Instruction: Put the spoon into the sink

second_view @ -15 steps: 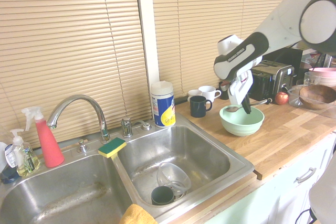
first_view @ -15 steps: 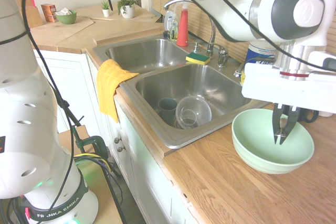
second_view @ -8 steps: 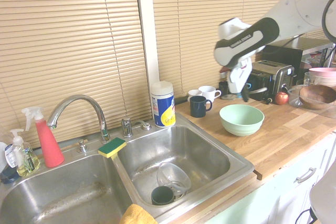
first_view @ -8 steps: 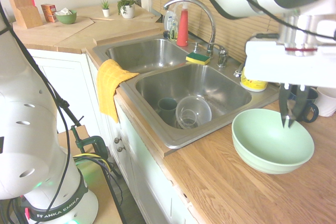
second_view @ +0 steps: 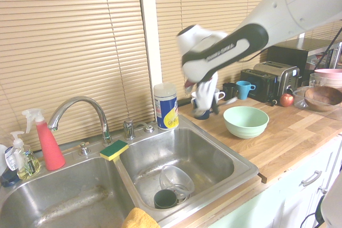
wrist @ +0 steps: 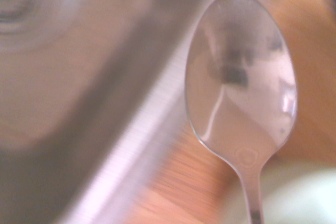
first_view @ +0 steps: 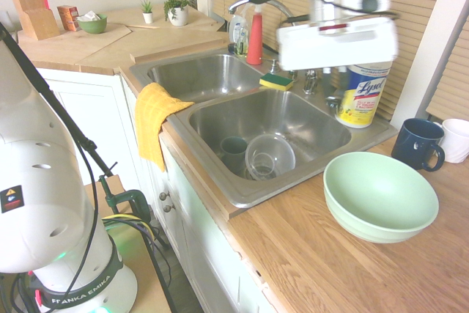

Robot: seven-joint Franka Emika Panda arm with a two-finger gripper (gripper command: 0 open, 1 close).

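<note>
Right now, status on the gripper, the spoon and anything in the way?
Gripper shut on spoon, held up off the counter. Not in sink yet. Cup and clear container already in the near basin.

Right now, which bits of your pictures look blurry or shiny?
Wrist view: the shiny silver metal spoon is fairly crisp with bright glints, the stainless steel sink rim behind it blurred; second exterior view: the white-and-black robot arm is smeared at its wrist, the window blinds sharp.
</note>
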